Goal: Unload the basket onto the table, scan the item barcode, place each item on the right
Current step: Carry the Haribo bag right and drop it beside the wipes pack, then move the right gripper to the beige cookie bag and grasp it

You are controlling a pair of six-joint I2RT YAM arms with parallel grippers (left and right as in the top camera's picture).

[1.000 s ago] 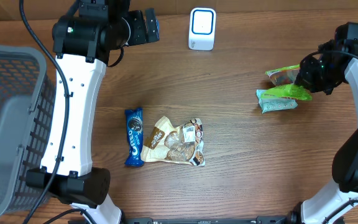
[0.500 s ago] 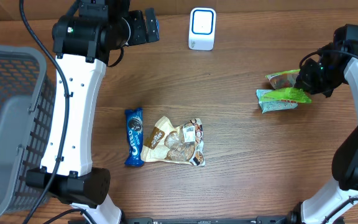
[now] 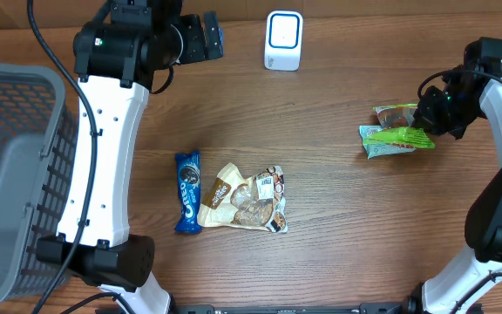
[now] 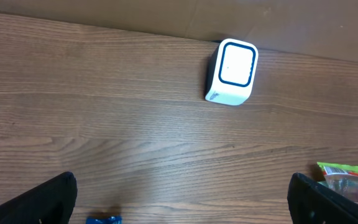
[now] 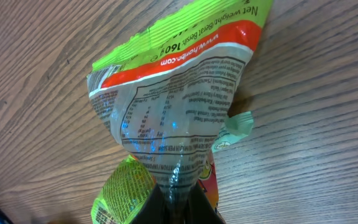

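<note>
Gripping: right fingers (image 5: 157, 213) pinched closed on snack bag (image 5: 173, 118) edge
Carrying: nowhere, hand held still above the table
Left fingers (image 4: 48, 199): spread wide, holding nothing

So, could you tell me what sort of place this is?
Probably a mock checkout bench: a white barcode scanner, packaged snacks like the Oreo pack and green snack bag, and a grey mesh basket.

The blue biscuit packet (image 3: 187, 192) reads "OREO" down its length. The green-and-orange sweets bag (image 5: 173, 93) carries "Net Weight", "160g" and "www.haribo.com" (printed slantwise near its crimped edge); the nutrition table beneath is too fine to read.
</note>
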